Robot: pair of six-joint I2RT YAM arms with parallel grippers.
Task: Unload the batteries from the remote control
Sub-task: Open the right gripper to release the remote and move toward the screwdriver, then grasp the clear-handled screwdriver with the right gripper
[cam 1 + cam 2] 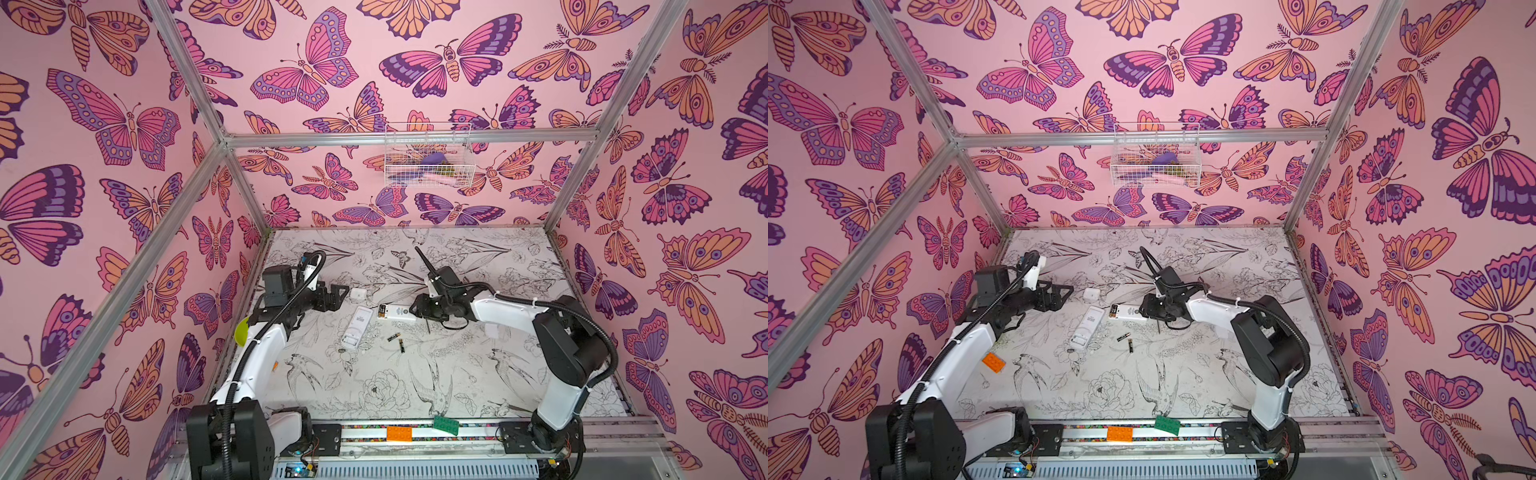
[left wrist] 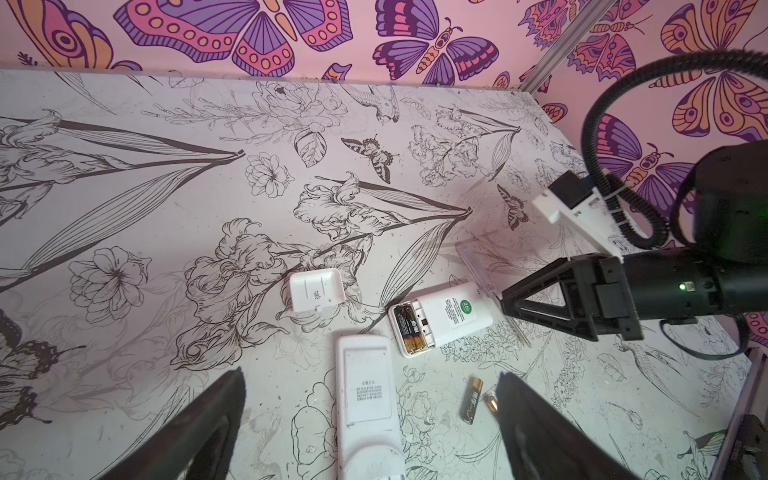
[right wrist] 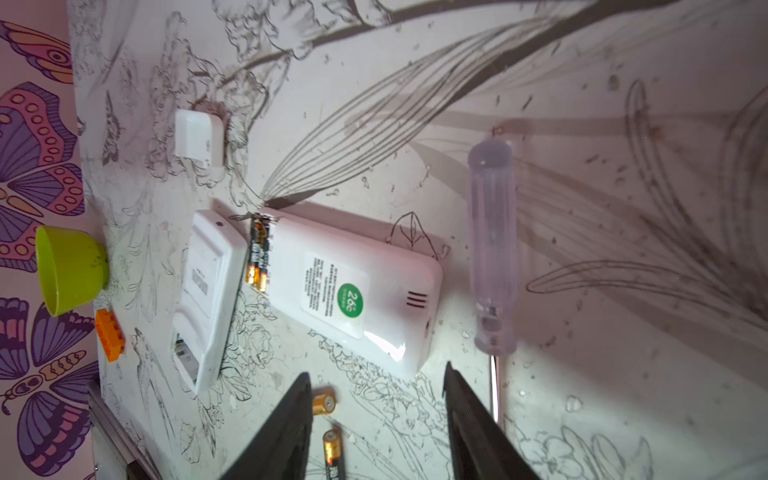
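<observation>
A white remote control with a green sticker (image 1: 400, 312) (image 3: 353, 286) lies back up, and two batteries (image 2: 409, 332) (image 3: 257, 257) sit in its open compartment. A second white remote (image 1: 357, 326) (image 2: 368, 399) lies beside it. Two loose batteries (image 1: 397, 340) (image 3: 326, 403) rest on the table. My right gripper (image 3: 376, 376) (image 1: 415, 309) is open at the sticker remote's far end, holding nothing. My left gripper (image 2: 370, 376) (image 1: 338, 293) is wide open above the second remote. One loose battery (image 2: 491, 403) is half hidden behind a left finger.
A white battery cover (image 1: 357, 294) lies behind the remotes. A clear-handled screwdriver (image 3: 492, 245) lies by the right gripper. A green bowl (image 3: 70, 270) and an orange brick (image 1: 993, 361) sit at the table's left edge. Bricks (image 1: 399, 433) rest on the front rail.
</observation>
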